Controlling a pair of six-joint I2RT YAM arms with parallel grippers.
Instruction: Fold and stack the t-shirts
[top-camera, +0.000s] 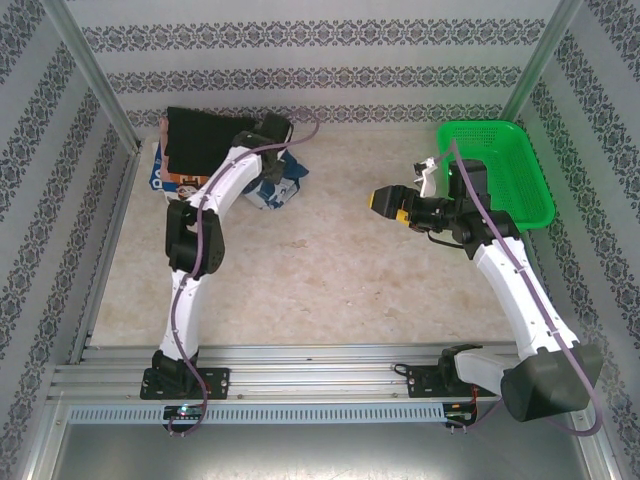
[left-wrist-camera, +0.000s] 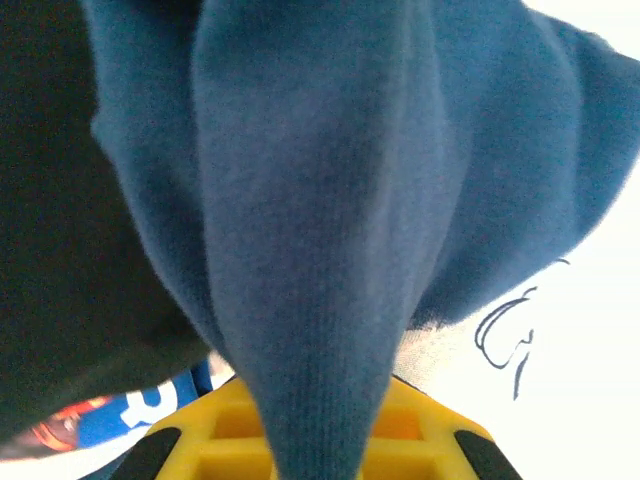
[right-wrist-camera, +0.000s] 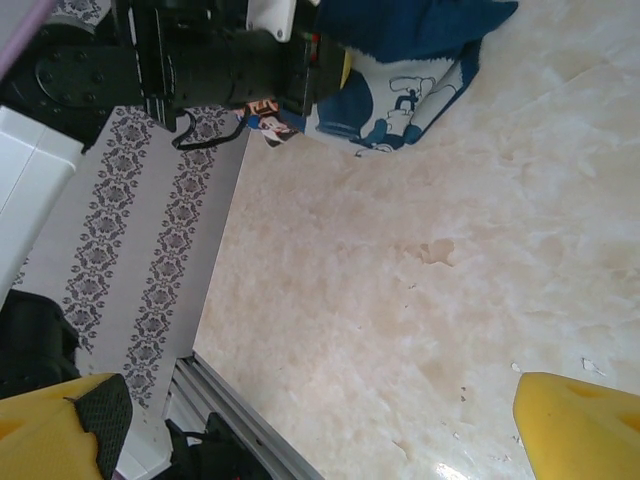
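Surface: a beige, marble-patterned table (top-camera: 320, 280) with a matt top; the right wrist view showed faint stains and a few pale chips.
Room: the walls (top-camera: 300, 40) were papered white with grey ornamental bands and closed in the far, left and right edges. Silver metal posts (top-camera: 92, 75) rose near the far corners.
Near edge: aluminium rails (top-camera: 320, 365) ran along it and carried both arm bases.
Navy t-shirt (top-camera: 278, 185): it lay crumpled near the far left corner with its light-blue and white cartoon print showing, one fold held up.
Black t-shirt (top-camera: 200, 135): it sat in the far left corner, touching the navy one.
Multicoloured t-shirt (top-camera: 160, 175): it lay against the left edge, touching the black one.
Left claw (left-wrist-camera: 315, 445): it was clamped on a fold of the navy t-shirt, and the cloth draped over its yellow fingers.
Right claw (top-camera: 392, 205): its jaws were spread wide and held nothing, right of the surface's middle and pointing left.
Basket (top-camera: 500, 165): green plastic mesh, at the far right corner.
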